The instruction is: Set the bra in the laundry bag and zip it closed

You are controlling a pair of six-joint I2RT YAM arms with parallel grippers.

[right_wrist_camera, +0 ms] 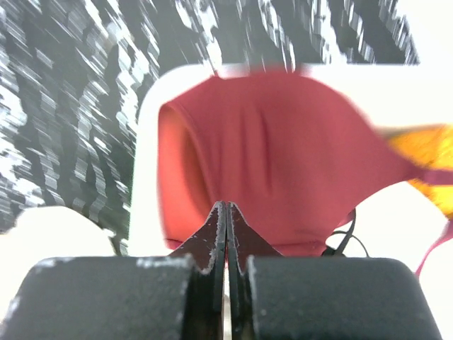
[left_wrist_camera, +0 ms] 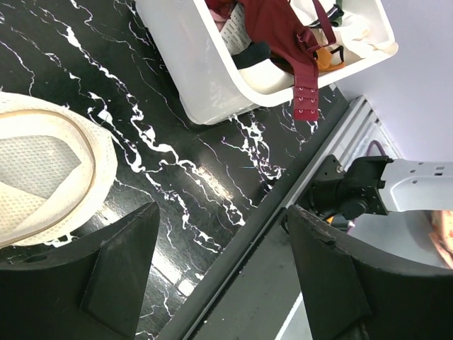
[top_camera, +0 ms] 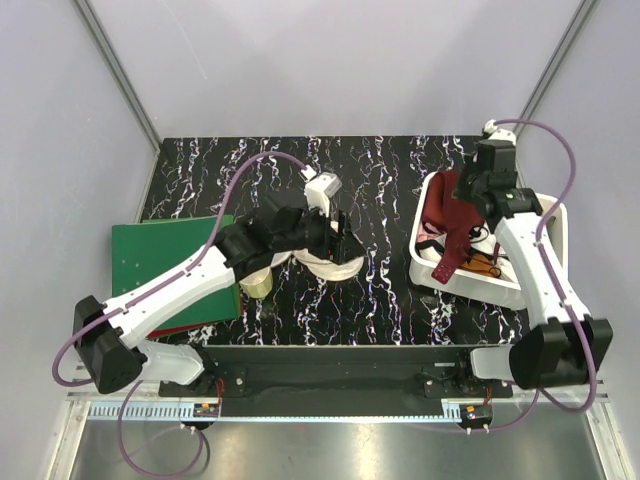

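The maroon bra (top_camera: 455,225) lies in the white basket (top_camera: 470,287) at the right, with one strap end hanging over the front rim (left_wrist_camera: 306,99). My right gripper (top_camera: 470,190) is above the basket's far side. In the right wrist view its jaws (right_wrist_camera: 226,207) are pressed shut just in front of the bra (right_wrist_camera: 283,163), and no fabric shows between them. The round cream mesh laundry bag (top_camera: 330,268) lies mid-table and also shows in the left wrist view (left_wrist_camera: 42,170). My left gripper (top_camera: 345,240) hovers over the bag's right edge, open wide and empty (left_wrist_camera: 221,209).
A green board (top_camera: 165,255) lies at the left under my left arm. A small cream-yellow cup (top_camera: 258,285) stands beside the bag. The basket also holds orange cloth (left_wrist_camera: 327,57) and other pale cloths. The table's front rail (left_wrist_camera: 283,234) is close by.
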